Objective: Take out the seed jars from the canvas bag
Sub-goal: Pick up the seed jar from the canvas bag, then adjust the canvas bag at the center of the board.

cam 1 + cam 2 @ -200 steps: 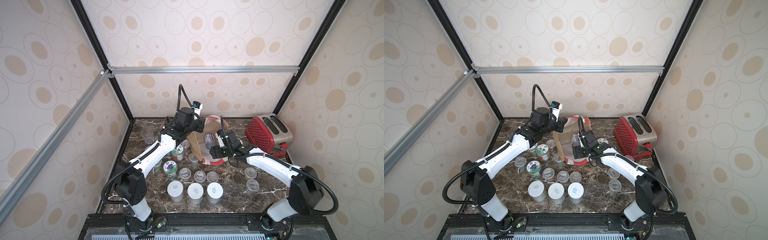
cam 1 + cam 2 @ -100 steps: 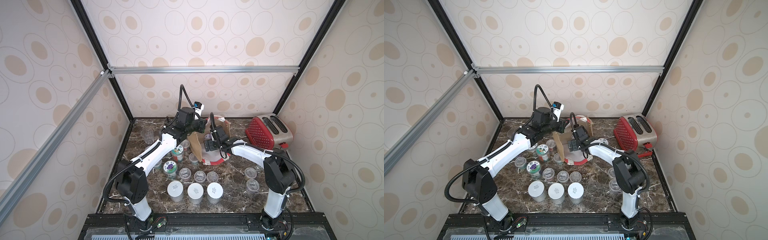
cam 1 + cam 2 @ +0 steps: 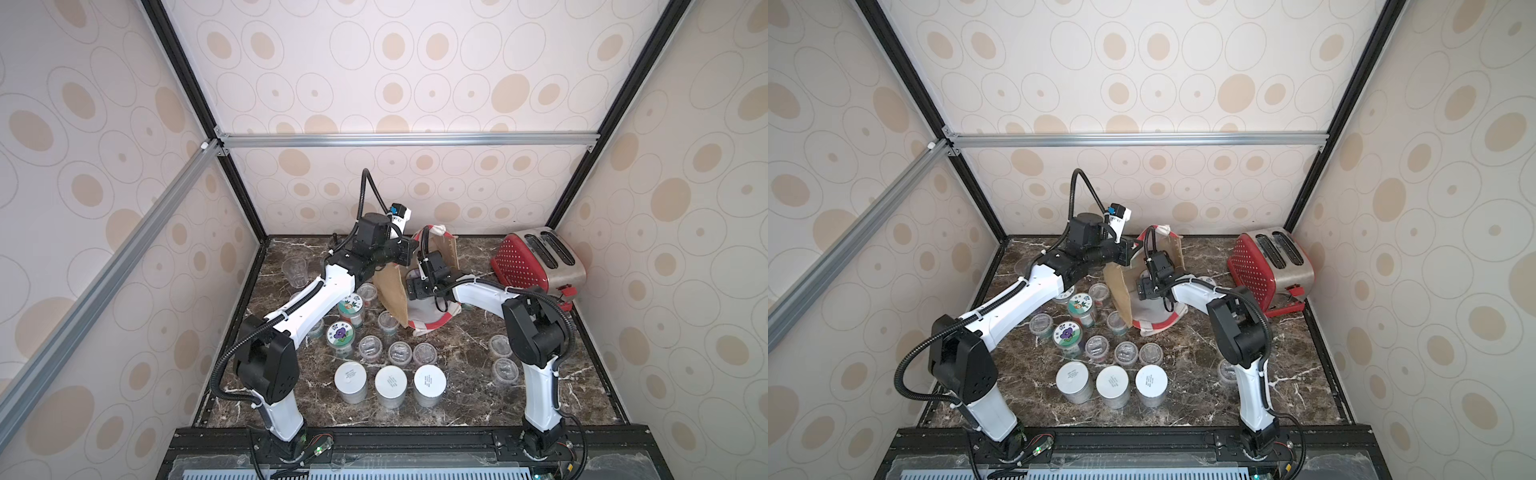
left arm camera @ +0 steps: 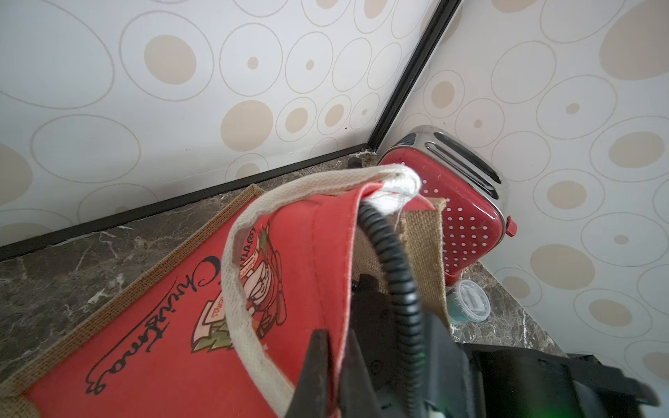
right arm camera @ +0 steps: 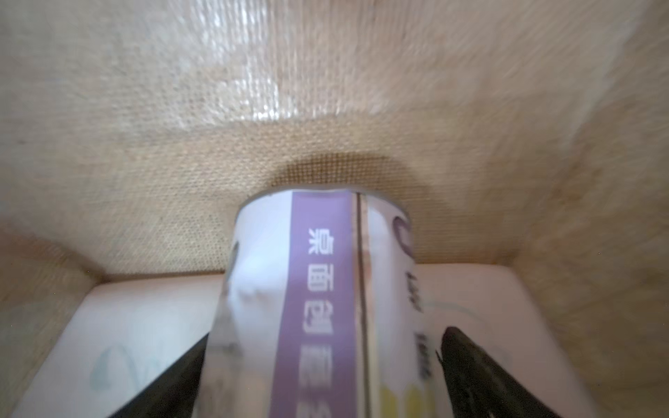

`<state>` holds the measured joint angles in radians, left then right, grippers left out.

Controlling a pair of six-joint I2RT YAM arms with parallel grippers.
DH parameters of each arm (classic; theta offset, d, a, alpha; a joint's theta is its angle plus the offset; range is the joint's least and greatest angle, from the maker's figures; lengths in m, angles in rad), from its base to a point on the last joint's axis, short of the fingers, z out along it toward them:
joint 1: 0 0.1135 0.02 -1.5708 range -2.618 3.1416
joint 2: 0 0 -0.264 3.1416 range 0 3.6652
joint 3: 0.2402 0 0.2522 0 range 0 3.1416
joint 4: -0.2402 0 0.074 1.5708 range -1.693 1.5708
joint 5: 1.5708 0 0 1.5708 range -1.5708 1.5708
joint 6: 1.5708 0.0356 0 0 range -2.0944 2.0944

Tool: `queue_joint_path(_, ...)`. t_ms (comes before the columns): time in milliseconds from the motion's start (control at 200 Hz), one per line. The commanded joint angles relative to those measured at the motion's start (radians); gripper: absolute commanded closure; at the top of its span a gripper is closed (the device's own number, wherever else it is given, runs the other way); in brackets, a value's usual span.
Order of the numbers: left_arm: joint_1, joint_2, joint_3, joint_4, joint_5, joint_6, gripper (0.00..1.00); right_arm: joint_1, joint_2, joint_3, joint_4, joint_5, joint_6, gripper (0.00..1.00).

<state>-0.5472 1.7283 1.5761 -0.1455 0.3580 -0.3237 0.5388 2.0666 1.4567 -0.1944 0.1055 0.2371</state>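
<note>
Left gripper (image 4: 336, 347) is seen clamped tight on the red rim of the canvas bag (image 4: 163, 325), with the fabric pinched between the black fingers (image 4: 315, 365). Right gripper (image 5: 327, 333) is pushed inside the bag, jaws spread wide either side of a labelled jar (image 5: 318, 275). One finger is laid against the jar's side and a gap is seen at the other, so the jar is straddled, not clamped. The jar, white with a purple strip, is set on the white lining against the woven inner wall.

In both top views the bag (image 3: 392, 297) (image 3: 1121, 291) is found tipped over at mid-back of the tabletop (image 3: 457, 395), mouth turned toward the right arm, upper rim held by the left gripper.

More seed jars (image 3: 400, 352) are spread on the surface in front of the bag. Three white-lidded jars (image 3: 390, 380) are lined up nearest the arm bases, with a row of three short clear ones just behind. Two flower-lidded jars (image 3: 340, 334) are placed beside the left arm, and two clear jars (image 3: 500, 345) near the right arm. Another short jar (image 4: 470, 302) is seen just beside the toaster (image 4: 452, 202).

The tabletop is dark brown marble veined white, edged in black. A tumbler (image 3: 295, 270) is stood at the back on the left arm's side, and the red dotted toaster (image 3: 536, 262) at the back on the right arm's side. The walls (image 3: 395, 83) are papered cream with ringed ovals and beige spots, framed by black posts and crossed by aluminium bars (image 3: 407, 139).
</note>
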Motion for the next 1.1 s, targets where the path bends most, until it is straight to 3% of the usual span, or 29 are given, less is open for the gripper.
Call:
queue_joint_path(0, -0.006, 0.003, 0.059, 0.001, 0.044, -0.016, 1.0, -0.012, -0.009, 0.0, -0.007, -0.018, 0.014, 0.11)
queue_joint_path(160, -0.002, 0.027, 0.086, -0.007, 0.015, -0.027, 1.0, -0.021, -0.087, -0.032, 0.005, -0.036, 0.016, 0.22)
queue_joint_path(395, 0.025, 0.071, 0.131, -0.008, -0.065, -0.077, 1.0, -0.026, -0.294, -0.151, 0.094, -0.117, 0.0, 0.28)
queue_joint_path(725, 0.121, 0.142, 0.161, 0.024, -0.069, -0.201, 1.0, -0.04, -0.618, -0.318, 0.227, -0.248, 0.029, 0.29)
queue_joint_path(1090, 0.254, 0.275, 0.21, 0.079, -0.028, -0.386, 1.0, -0.056, -0.853, -0.384, 0.176, -0.29, 0.031, 0.3)
